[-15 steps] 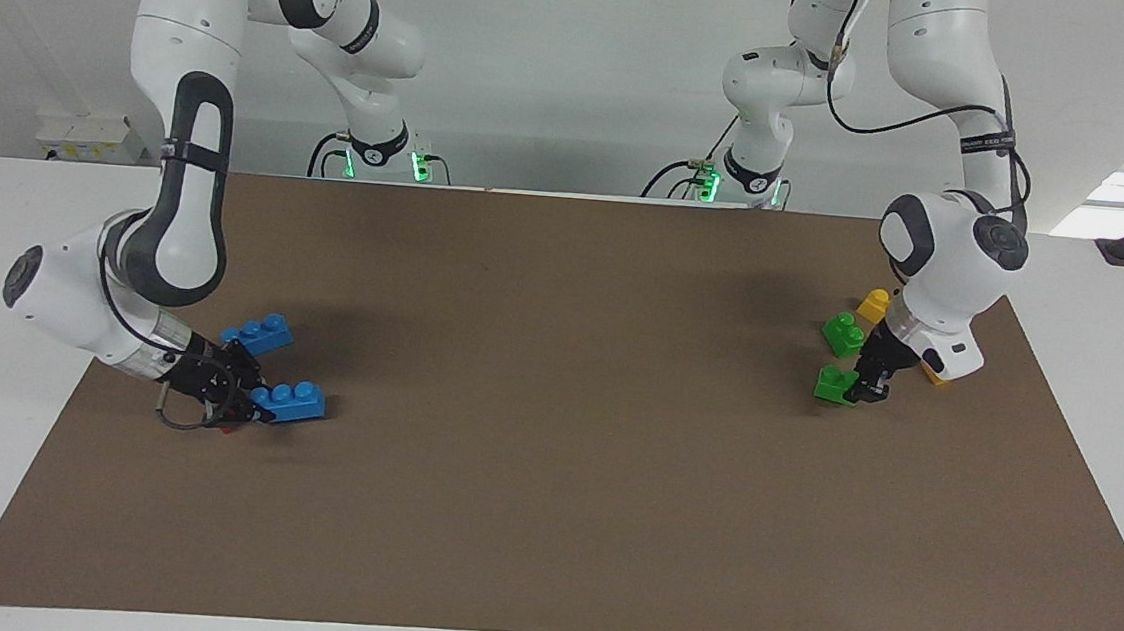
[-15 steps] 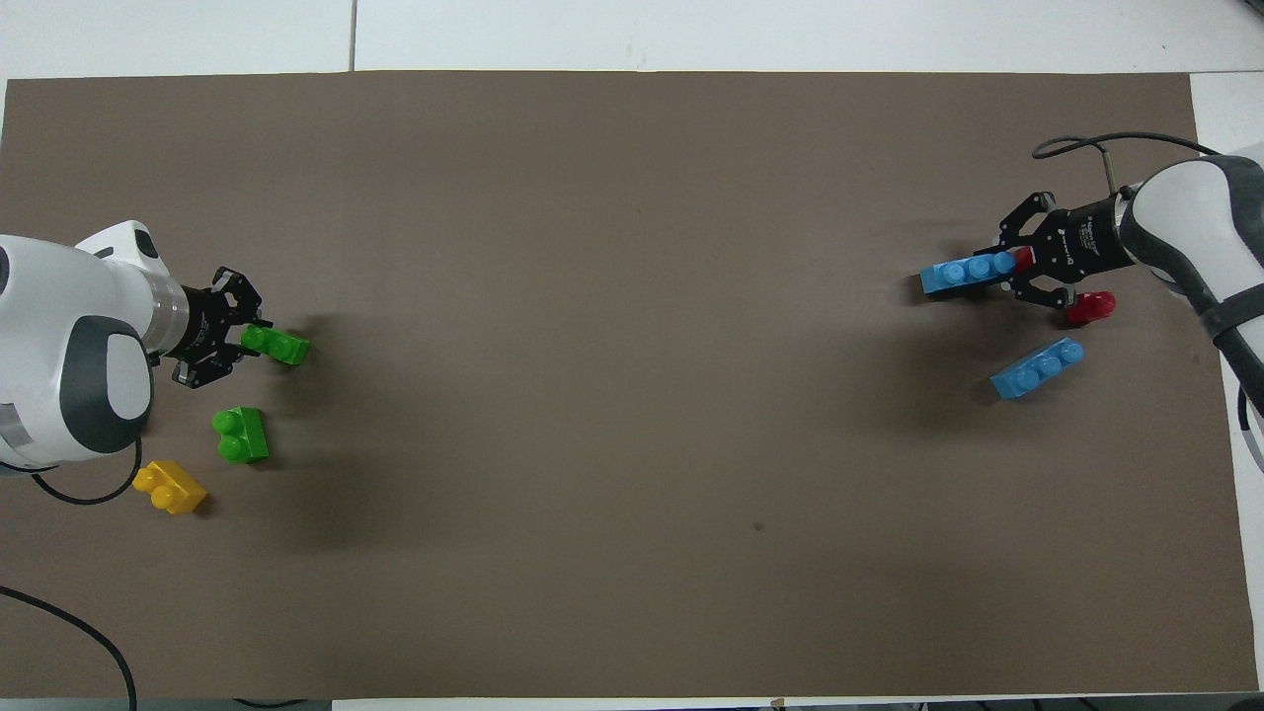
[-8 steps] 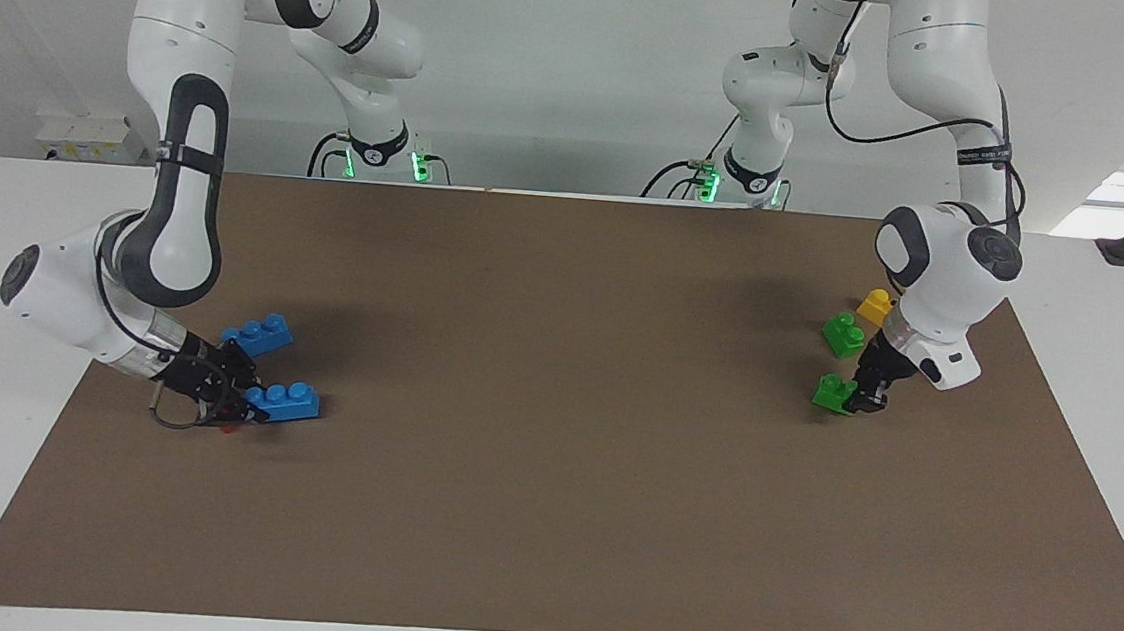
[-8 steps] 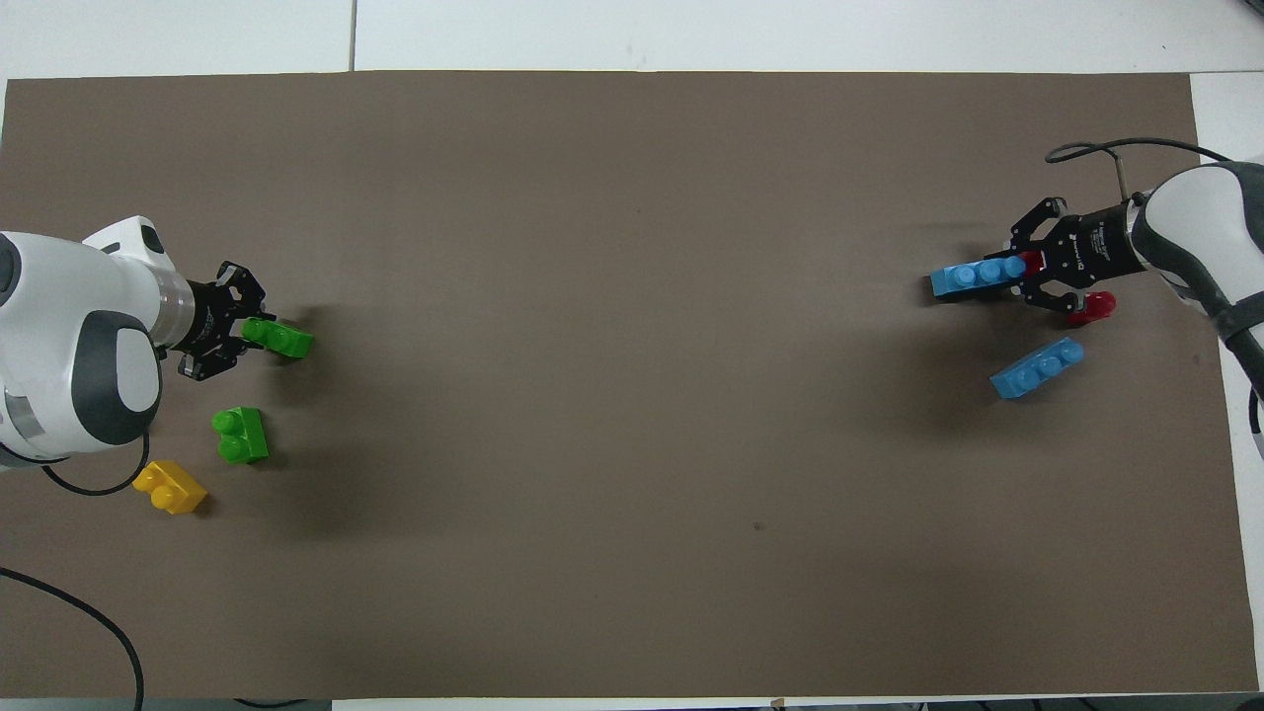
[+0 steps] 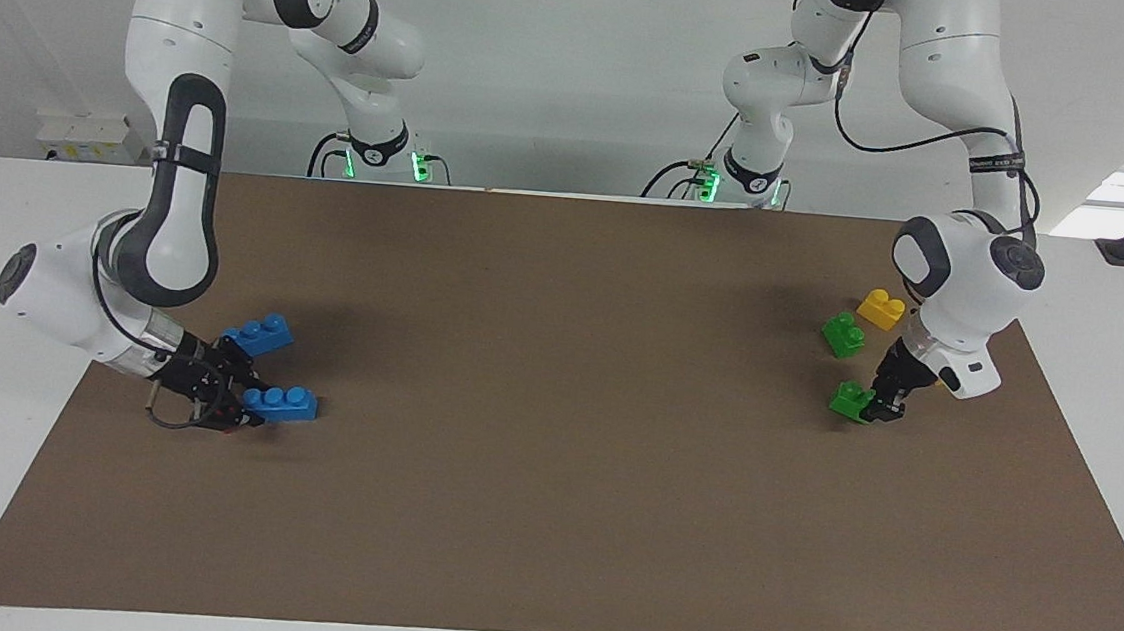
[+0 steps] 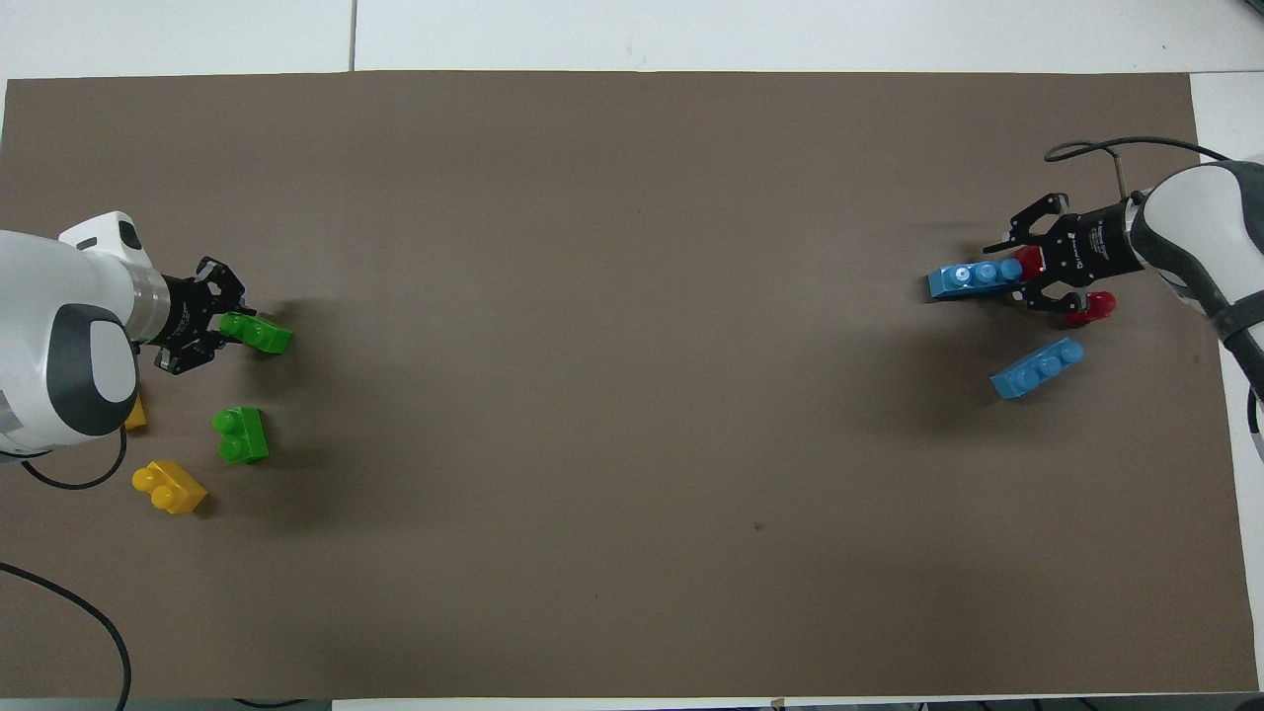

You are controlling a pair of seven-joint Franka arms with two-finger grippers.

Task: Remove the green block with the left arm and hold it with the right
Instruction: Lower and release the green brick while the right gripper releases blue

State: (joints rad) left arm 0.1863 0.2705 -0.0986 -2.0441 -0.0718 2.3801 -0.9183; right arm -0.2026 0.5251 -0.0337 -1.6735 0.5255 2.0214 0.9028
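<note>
The green block [image 5: 853,400] [image 6: 255,333] is a small two-stud brick near the left arm's end of the brown mat. My left gripper [image 5: 874,408] [image 6: 229,329] is shut on one end of it, low over the mat. Whether the block rests on the mat I cannot tell. My right gripper [image 5: 249,406] [image 6: 1017,269] is low at the right arm's end of the mat, at one end of a three-stud blue brick [image 5: 281,403] [image 6: 973,279]. No grip on that brick can be made out.
A twin green brick [image 5: 842,335] [image 6: 240,434] and a yellow brick [image 5: 880,309] [image 6: 169,486] lie nearer the robots than the held block. Another yellow piece [image 6: 135,413] peeks from under the left arm. A second blue brick [image 5: 258,333] [image 6: 1037,367] and a red piece [image 6: 1090,307] lie by the right gripper.
My left gripper has carried the green block a little toward the left arm's end of the mat, uncovering the yellow brick. The right gripper and its blue brick shifted slightly.
</note>
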